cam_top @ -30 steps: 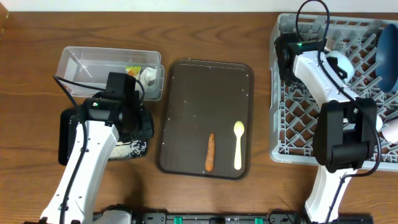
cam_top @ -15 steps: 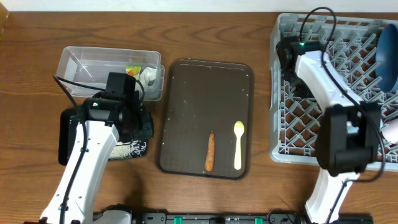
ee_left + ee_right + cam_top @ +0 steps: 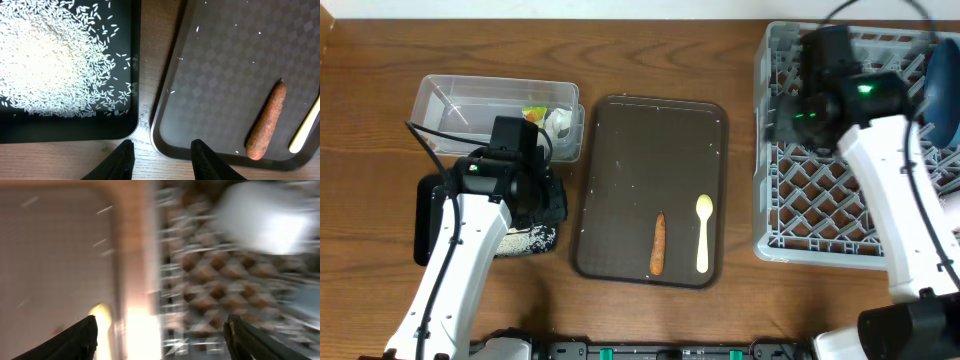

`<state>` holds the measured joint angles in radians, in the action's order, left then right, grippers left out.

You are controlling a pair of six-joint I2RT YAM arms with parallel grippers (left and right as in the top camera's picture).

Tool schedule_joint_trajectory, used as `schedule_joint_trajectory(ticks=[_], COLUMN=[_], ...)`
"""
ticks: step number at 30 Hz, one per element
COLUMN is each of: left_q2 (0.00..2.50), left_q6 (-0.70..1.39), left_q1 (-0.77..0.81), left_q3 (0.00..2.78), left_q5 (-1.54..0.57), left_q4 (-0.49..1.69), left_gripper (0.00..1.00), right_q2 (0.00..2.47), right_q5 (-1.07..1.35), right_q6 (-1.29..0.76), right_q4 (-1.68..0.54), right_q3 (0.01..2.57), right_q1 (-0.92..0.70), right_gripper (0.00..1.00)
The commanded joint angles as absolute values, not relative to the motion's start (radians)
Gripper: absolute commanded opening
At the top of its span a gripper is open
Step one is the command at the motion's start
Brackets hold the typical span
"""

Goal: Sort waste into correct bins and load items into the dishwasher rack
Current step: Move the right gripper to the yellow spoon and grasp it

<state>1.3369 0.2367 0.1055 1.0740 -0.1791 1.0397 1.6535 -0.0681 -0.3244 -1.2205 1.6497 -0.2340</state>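
left tool (image 3: 164, 157) part open, empty, above the gap between black tray (image 3: 75, 131) and serving tray (image 3: 215, 75) | rice (image 3: 45, 55) in black tray | carrot stick (image 3: 266, 120) beside spoon (image 3: 305, 132) near serving tray's near edge | right tool (image 3: 162, 337) wide open, empty, over rack's (image 3: 790, 215) left edge, blurred

Perhaps a lab; wooden table (image 3: 650, 50), dishwasher rack (image 3: 800, 210).

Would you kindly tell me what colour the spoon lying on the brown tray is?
The spoon is pale yellow, clearest in the overhead view.
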Motion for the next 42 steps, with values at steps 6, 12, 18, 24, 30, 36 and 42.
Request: schedule_joint_trajectory(ticks=[6,12,18,24,30,36,42], left_q2=[1.334,1.334,1.334,1.334,1.334,1.334,1.334], left_q6=[0.238,0.238,0.238,0.238,0.238,0.238,0.238], left_q1=[0.1,0.1,0.1,0.1,0.1,0.1,0.1], left_q3=[1.068,1.068,1.068,1.068,1.068,1.068,1.068], left_q5=[-0.167,-0.167,-0.167,-0.167,-0.167,-0.167,-0.167], left_q4=[1.042,1.042,1.042,1.042,1.042,1.042,1.042], left_gripper=[0.4,0.4,0.4,0.4,0.4,0.4,0.4], right_q2=[1.688,1.689,1.689,1.689,1.689,1.689,1.702], right_q5=[0.078,0.015,-0.027,-0.026,-0.027,-0.059,-0.081], right_q6=[-0.39,-0.502,-0.585,-0.591,-0.591,-0.597,-0.608], right_q4=[-1.154,-0.941,-0.781,-0.682,-0.669,-0.67,-0.671], right_q3=[1.495,1.306,1.163,1.082,1.07,1.07,1.07], right_q1=[-0.453,-0.535,-0.551,-0.551,-0.551,-0.574,-0.603], right_gripper=[0.85,0.86,0.83,0.81,0.78,0.78,0.77])
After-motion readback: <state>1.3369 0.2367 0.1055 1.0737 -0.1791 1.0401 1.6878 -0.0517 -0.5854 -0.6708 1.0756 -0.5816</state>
